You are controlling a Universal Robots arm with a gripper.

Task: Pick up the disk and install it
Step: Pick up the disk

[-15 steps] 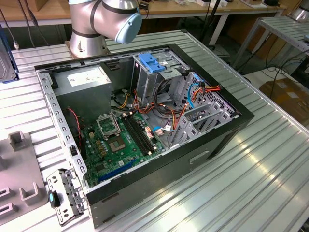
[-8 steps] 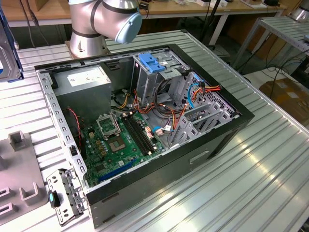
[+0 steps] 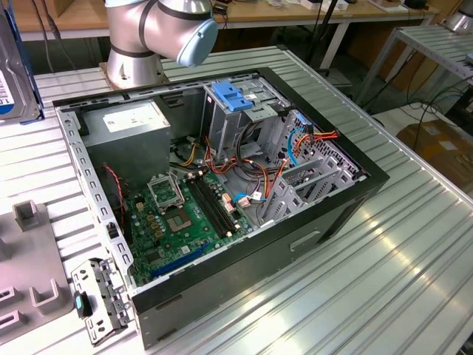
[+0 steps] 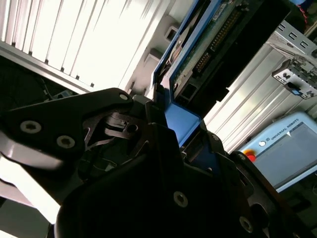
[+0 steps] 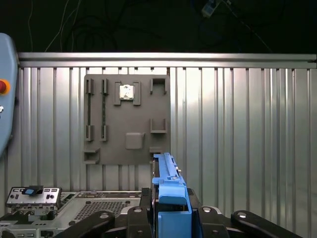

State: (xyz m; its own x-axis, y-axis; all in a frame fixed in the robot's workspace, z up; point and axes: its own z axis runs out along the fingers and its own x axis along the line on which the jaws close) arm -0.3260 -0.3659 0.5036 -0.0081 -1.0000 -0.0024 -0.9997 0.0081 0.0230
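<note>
Gripping the disk (image 5: 171,198) across its two broad faces, the jaws are closed on it, with a black finger (image 5: 145,201) pressed against each side. The drive stands on edge between them. Its long axis runs straight out from the jaws, away from the wrist, and the thin blue plastic rail along its edge faces the first wrist view. In the second wrist view the disk (image 4: 208,44) shows its underside: a green circuit board with a row of connector pins, bordered by the smooth blue rail. In the exterior view the disk (image 3: 13,66) shows a silver metal face with a white-and-blue label and stands near upright above the tabletop (image 3: 414,244).

Beyond the disk's far end, a flat grey fixture plate (image 5: 126,121) with raised rectangular brackets and slots lies on the ribbed aluminium tabletop. Nearer the jaws and off to one side, a small metal panel (image 5: 32,197) with a blue clip sits beside the open computer case (image 3: 222,185). Inside the case are a green motherboard (image 3: 177,214), a grey power-supply box (image 3: 129,118), orange and red cables (image 3: 251,166), and a blue plastic bracket (image 3: 233,96) on top of the bare metal drive cage (image 3: 222,126).
</note>
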